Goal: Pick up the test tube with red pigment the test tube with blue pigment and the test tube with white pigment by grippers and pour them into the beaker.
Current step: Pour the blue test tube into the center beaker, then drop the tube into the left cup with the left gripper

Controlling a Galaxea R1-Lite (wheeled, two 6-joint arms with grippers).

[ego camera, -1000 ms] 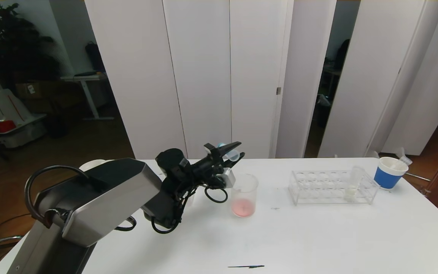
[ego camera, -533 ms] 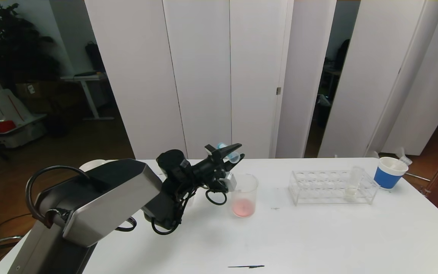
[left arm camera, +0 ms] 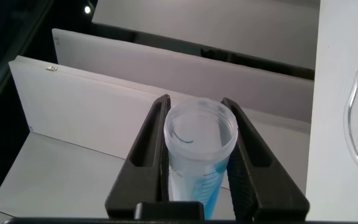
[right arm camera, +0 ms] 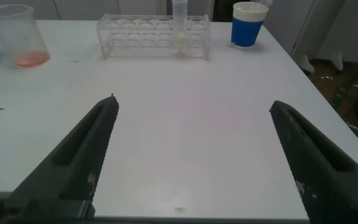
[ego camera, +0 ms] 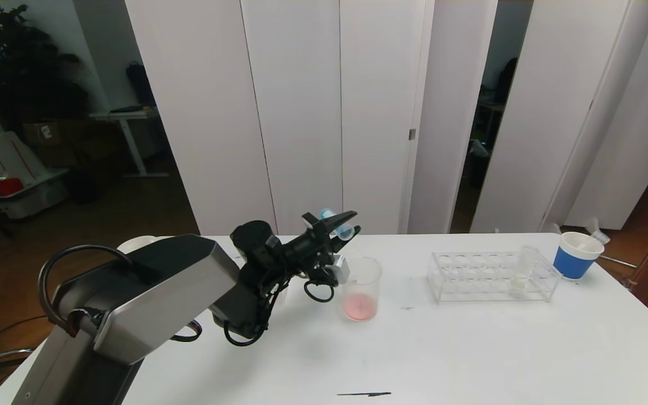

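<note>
The left end effector (ego camera: 342, 223) hangs above the tabletop (ego camera: 470, 349), just beside and above the beaker's (ego camera: 361, 288) rim on its left side. Its fingers (left arm camera: 148, 140) are clamped on the blue tube (left arm camera: 199, 149), which lies tilted across them; in the head view the tube's cyan end (ego camera: 327, 214) shows on the far side of the black fingers and its clear end (ego camera: 347, 231) on the side toward the beaker. The left wrist view looks straight into the tube's open mouth, with blue liquid low along its wall.

The beaker stands upright on the tabletop with a shallow layer of pink-red liquid at the bottom.

To the right, well apart from the beaker, sits a clear rack (ego camera: 493, 275). The white tube (ego camera: 521, 271) stands upright in a hole near the rack's right end, a little cream liquid at its base; the right wrist view shows the same tube (right arm camera: 179, 25) in the rack (right arm camera: 154, 37).

Just beyond the rack's right end is a blue cup (ego camera: 576, 256) with something pale inside.

The right end effector (right arm camera: 194, 155) is out of the head view; its own camera shows its two fingers (right arm camera: 79, 155) spread wide over bare tabletop, holding nothing, near the front edge and well short of the rack.
</note>
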